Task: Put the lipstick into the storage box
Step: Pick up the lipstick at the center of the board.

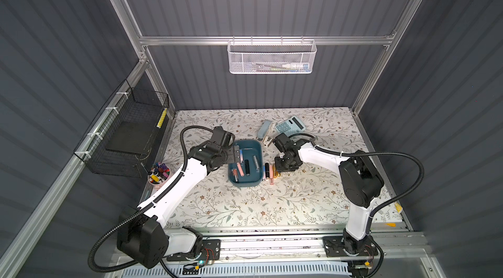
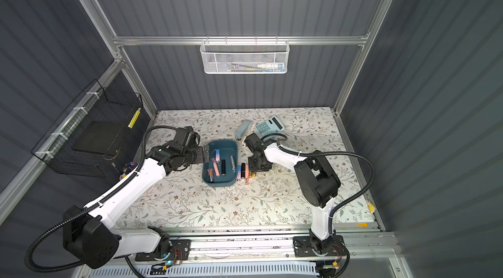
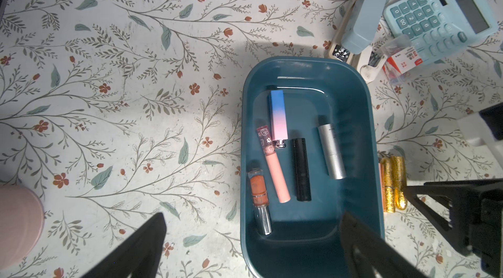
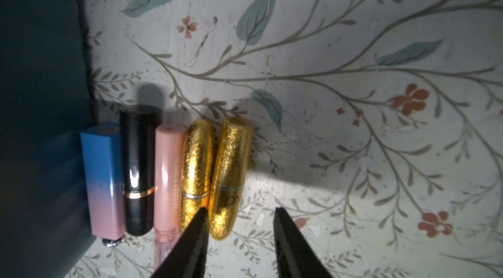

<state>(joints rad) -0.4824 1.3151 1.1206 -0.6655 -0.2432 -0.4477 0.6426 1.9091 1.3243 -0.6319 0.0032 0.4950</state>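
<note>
Wrist view alone shows right tool (image 4: 239, 208) parted astride gold lipstick (image 4: 231, 176); left tool (image 3: 253, 214) gapes over storage box (image 3: 364, 116) rim.

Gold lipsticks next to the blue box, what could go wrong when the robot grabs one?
1. The outer gold lipstick lies tight against its gold neighbour; one finger of the open right gripper sits over that seam, so it might nudge or pinch both.
2. It is round and shiny, so it could roll or slip.
3. The left gripper hangs open over the storage box's edge, so the arms might bump.
</note>
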